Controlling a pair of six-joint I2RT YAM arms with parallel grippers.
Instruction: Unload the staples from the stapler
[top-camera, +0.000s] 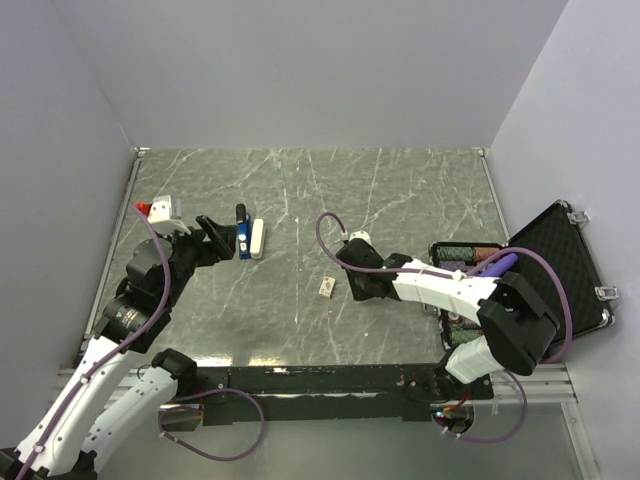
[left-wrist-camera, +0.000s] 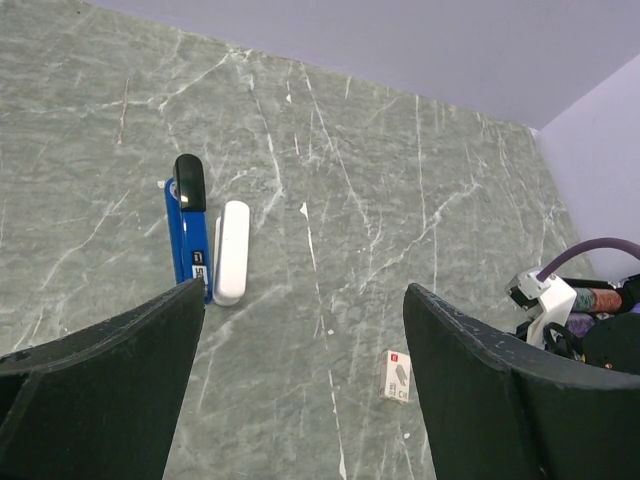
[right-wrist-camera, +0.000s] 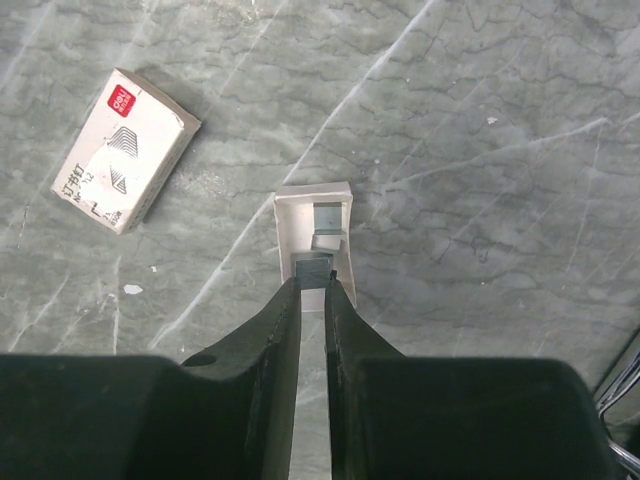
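Observation:
The blue and black stapler (top-camera: 243, 232) (left-wrist-camera: 190, 225) lies flat at the left of the table, a whitish-grey bar (top-camera: 258, 238) (left-wrist-camera: 231, 252) alongside it. My left gripper (top-camera: 215, 238) (left-wrist-camera: 303, 290) hangs open high above the table, nothing between its fingers. Near the table's middle, my right gripper (top-camera: 353, 288) (right-wrist-camera: 312, 283) is shut on a short grey strip of staples (right-wrist-camera: 314, 268). The strip sits at the near end of a small white tray (right-wrist-camera: 285, 230) that holds two more staple pieces.
A small staple box (top-camera: 327, 288) (left-wrist-camera: 396, 376) (right-wrist-camera: 125, 150) lies just left of the right gripper. An open black case (top-camera: 560, 270) with assorted items stands at the table's right edge. Grey walls close in the back and both sides.

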